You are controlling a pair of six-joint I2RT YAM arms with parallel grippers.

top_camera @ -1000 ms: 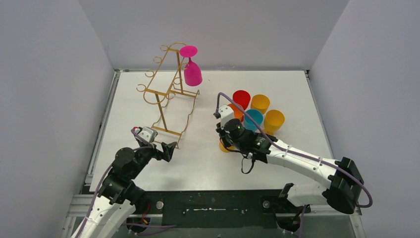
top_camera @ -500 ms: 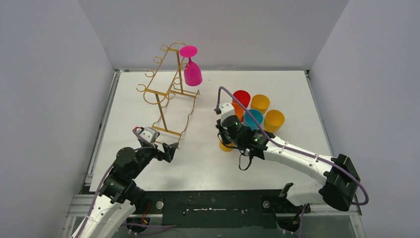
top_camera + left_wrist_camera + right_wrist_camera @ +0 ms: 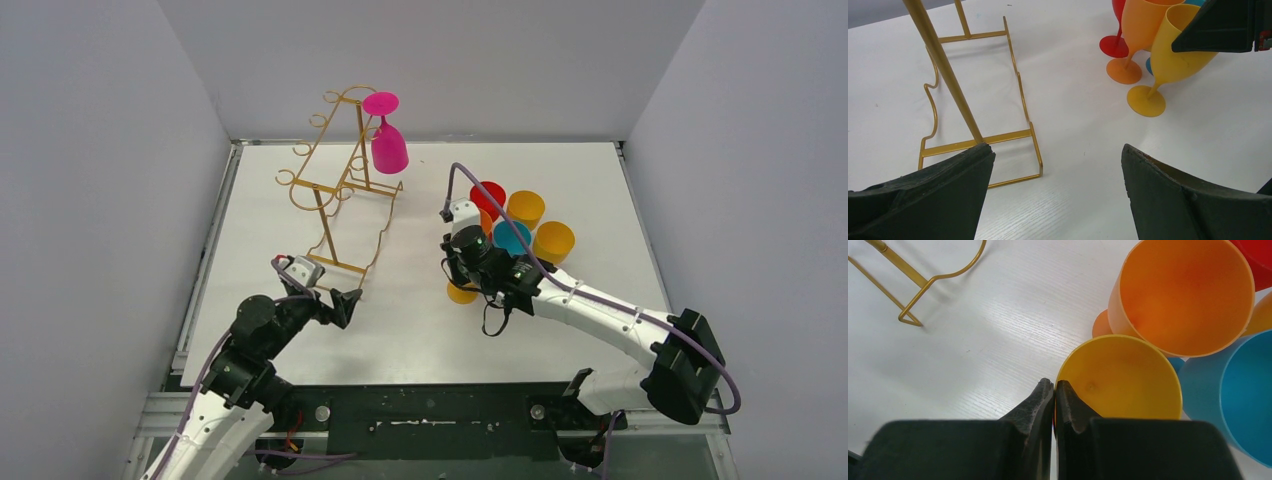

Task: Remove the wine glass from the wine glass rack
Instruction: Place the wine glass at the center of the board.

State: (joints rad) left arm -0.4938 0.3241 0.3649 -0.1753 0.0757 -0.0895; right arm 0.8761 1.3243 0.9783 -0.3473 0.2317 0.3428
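Note:
A pink wine glass (image 3: 389,148) hangs upside down from a top hook of the gold wine glass rack (image 3: 345,181) at the back left of the table. The rack's post (image 3: 948,80) and looped base show in the left wrist view. My left gripper (image 3: 1058,155) is open and holds nothing. It hovers well above the table by the near end of the rack's base, far from the pink glass. My right gripper (image 3: 1054,385) is shut on the rim of a yellow wine glass (image 3: 1120,377), one finger inside the bowl and one outside. That glass leans, its foot (image 3: 461,293) down at the table.
Upright plastic glasses cluster right of centre: red (image 3: 488,195), orange (image 3: 525,207), teal (image 3: 512,238) and amber (image 3: 553,243). The orange bowl (image 3: 1188,290) and teal bowl (image 3: 1233,390) press close to the held yellow glass. Grey walls enclose the table on three sides.
My right arm has shifted slightly back and to the right, carrying the yellow glass closer to the cluster. The left arm has barely moved.

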